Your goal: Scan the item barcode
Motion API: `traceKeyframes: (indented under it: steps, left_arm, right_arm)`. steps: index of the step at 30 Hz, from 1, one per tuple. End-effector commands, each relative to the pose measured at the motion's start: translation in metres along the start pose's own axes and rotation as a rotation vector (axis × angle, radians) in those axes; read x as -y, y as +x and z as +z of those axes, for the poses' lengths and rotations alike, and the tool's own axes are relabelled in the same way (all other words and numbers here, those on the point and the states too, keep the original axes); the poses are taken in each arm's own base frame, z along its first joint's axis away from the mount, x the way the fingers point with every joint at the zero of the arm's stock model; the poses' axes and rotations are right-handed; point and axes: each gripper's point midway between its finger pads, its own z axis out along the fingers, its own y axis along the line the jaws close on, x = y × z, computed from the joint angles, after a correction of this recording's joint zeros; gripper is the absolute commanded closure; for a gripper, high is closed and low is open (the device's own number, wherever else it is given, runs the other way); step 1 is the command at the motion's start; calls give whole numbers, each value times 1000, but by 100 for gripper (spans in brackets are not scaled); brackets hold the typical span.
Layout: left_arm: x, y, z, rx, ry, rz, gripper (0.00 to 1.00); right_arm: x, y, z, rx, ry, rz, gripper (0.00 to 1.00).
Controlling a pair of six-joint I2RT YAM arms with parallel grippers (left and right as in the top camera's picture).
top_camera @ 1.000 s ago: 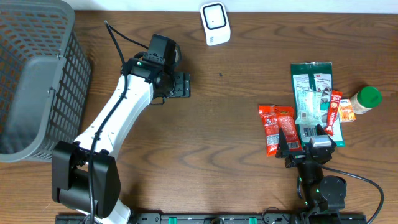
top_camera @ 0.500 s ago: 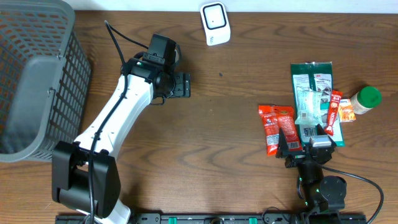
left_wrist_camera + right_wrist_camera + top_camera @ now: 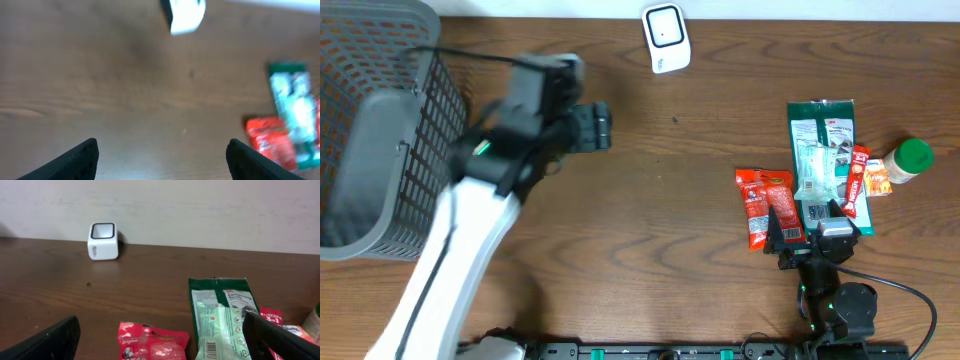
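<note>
Lifting away from its place of a second ago, the left arm (image 3: 470, 210) is now rising toward the overhead camera and smearing into a blur. Its wrist is shifting from about 11 o'clock on the table a little toward 10 o'clock. Everything else is lying as it was.

The wooden table (image 3: 650, 230) is filling the overhead view. A grey mesh basket (image 3: 380, 130) is sitting at 9 to 10 o'clock. Beside the basket, the left gripper (image 3: 595, 127) is pointing toward 3 o'clock. Its jaws are standing wide apart and holding nothing, and in the left wrist view its fingers (image 3: 75, 160) are framing only bare wood.

The right gripper (image 3: 810, 225) is waiting at 4 to 5 o'clock, pointing toward 12. Its jaws are spread fully and gripping nothing, with the near ends of the packets lying between its fingers (image 3: 50, 340).

The green packet (image 3: 823, 150) is lying flat at 3 o'clock, running from 12 toward 6. It is showing a barcode label (image 3: 817, 211) face up at the end nearest the right gripper. The red packets (image 3: 765, 205) are lying against its 9 o'clock side.

The white scanner (image 3: 665, 38) is standing at 12 o'clock, well apart from the packets. A green-capped bottle (image 3: 903, 160) is sitting just past the green packet toward 3 o'clock. A thin red sachet (image 3: 857, 180) is lying between the two.
</note>
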Motion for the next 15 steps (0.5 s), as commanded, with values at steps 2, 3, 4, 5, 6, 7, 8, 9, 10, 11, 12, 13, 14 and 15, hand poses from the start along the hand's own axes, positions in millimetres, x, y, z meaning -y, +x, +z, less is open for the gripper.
traceKeyframes:
  steps: [2,3,4,5,6,7,8,9,10,11,12,13,14,15]
  left_arm:
    - [-12,-28,-89,252,-19,-18,19]
    - [-12,-31,-109,303,-14,-20,19]
    - [-16,-33,-133,368,-21,-29,19]
    - [-19,-34,-154,424,-20,-35,18]
    - [-21,-33,-178,487,-19,-42,18]
    - [-24,-31,-196,536,-19,-47,19]
    - [-26,-28,-217,593,-21,-51,19]
    - [-28,-25,-235,641,-26,-52,18]
    - [-30,-21,-249,683,-37,-54,19]
    - [-33,-17,-264,728,-54,-61,19]
    - [-37,-13,-278,771,-74,-70,19]
    - [-40,-9,-287,798,-88,-76,19]
    - [-45,-2,-299,828,-113,-88,19]
    - [-48,5,-307,847,-130,-97,19]
  right_arm:
    - [-1,0,0,1,-4,-12,1]
    - [-1,0,0,1,-4,-11,1]
    - [-1,0,0,1,-4,-12,1]
    - [-1,0,0,1,-4,-12,1]
    - [-1,0,0,1,-4,-12,1]
    - [-1,0,0,1,-4,-12,1]
    - [-1,0,0,1,-4,-12,1]
    - [-1,0,0,1,-4,-12,1]
    - [-1,0,0,1,-4,-12,1]
    - [-1,0,0,1,-4,-12,1]
    - [-1,0,0,1,-4,-11,1]
    - [-1,0,0,1,-4,-12,1]
    - [-1,0,0,1,-4,-12,1]
    - [-1,0,0,1,-4,-12,1]
